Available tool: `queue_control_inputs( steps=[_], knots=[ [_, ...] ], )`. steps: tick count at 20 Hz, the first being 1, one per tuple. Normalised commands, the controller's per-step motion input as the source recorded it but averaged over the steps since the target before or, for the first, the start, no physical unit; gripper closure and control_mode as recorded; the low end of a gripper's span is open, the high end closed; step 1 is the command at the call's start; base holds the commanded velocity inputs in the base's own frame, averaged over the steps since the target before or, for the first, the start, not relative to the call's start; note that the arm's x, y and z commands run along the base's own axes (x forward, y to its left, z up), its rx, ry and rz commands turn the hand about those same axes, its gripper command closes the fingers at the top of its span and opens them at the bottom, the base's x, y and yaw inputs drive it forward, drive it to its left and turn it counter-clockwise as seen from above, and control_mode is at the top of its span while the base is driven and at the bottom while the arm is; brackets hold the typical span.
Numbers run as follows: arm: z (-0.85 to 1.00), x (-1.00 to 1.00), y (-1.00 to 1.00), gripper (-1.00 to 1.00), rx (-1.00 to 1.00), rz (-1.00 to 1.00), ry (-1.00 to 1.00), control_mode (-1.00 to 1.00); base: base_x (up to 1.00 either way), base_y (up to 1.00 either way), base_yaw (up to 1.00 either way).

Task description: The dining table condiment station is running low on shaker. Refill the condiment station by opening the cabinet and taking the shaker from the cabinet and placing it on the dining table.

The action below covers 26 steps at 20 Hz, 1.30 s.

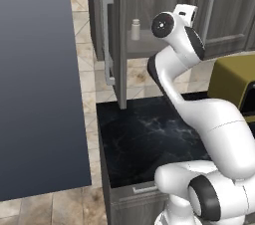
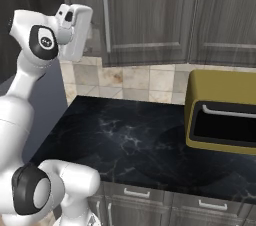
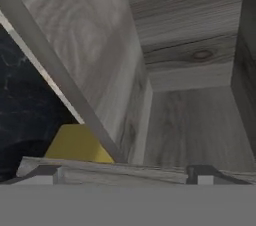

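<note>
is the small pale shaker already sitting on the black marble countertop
No, the small pale grey-white cylindrical shaker stands on a shelf inside the open dark grey wood-grain cabinet, above the glossy black marble countertop.

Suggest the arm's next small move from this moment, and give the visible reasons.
Probably swing the hand toward the shaker and line the open jaws up on it. The cabinet door is already open, the shaker stands upright on the shelf untouched, and the hand view faces bare cabinet walls, so the gripper seems aimed off it.
</note>
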Motion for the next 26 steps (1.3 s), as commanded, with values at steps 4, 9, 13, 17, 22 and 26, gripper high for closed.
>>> queue_control_inputs(
  steps=[4,9,13,17,22,26],
  knots=[
    [0.00,-0.85,-0.64,-1.00,0.00,-0.04,-0.02,-1.00,0.00,0.00,0.00],
    [0.00,-0.71,-0.84,-1.00,0.03,-0.01,-0.01,-1.00,0.00,0.00,0.00],
    [0.00,-0.49,-0.44,-1.00,0.00,0.00,-0.05,-1.00,0.00,0.00,0.00],
    [-0.01,0.14,0.78,-1.00,-0.04,0.09,-0.02,-1.00,0.00,0.00,0.00],
    [0.00,0.64,1.00,-1.00,0.00,0.01,0.01,-1.00,0.00,0.00,0.00],
    [0.00,0.68,0.96,-1.00,0.00,0.00,0.00,-1.00,0.00,0.00,0.00]
  ],
)
